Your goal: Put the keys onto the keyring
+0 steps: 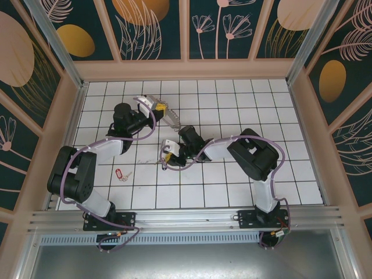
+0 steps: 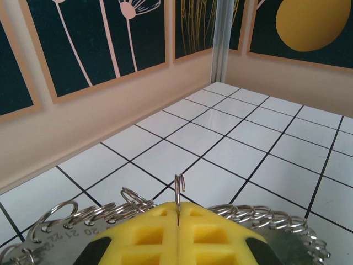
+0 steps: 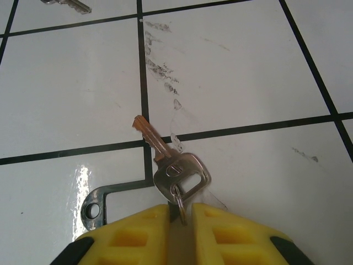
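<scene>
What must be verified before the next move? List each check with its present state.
1. Left gripper shut on the keyring's hooked wire end: ok.
2. Right gripper gripping the key by its small ring: not yet; its jaws are still part open around it.
3. Key clear of the table: cannot tell; its tip hangs over a tile line.
4. Key brought to the hook: not ok; in the top view the two grippers are apart.
5. Red-tagged key threaded: not ok; it lies loose on the table.
</scene>
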Robot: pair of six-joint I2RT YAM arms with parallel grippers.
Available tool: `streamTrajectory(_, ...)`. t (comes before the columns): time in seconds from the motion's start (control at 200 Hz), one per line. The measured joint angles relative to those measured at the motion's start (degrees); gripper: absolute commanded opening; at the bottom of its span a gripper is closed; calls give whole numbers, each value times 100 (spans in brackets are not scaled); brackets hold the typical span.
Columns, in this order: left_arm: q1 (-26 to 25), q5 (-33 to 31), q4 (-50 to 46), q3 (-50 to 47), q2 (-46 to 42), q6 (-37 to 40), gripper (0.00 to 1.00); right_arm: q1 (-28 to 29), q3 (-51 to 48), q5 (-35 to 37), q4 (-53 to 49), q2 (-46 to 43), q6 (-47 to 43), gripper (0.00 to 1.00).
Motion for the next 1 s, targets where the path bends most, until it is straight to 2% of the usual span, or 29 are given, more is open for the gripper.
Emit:
streamTrajectory(0.235,0,46,-87,13,0,2,0,-26,2,-2,46,0,20,15)
streamTrajectory(0.435,0,98,-92,31,0,2,0,-26,4,-22,66,55,15,19)
streamTrajectory(0.601,0,101,-107,35,0,2,0,-26,4,-59,66,63,4,15)
streamTrajectory(0.996,0,101,-107,39,0,2,0,-26,140,-105,63,179,-4,18)
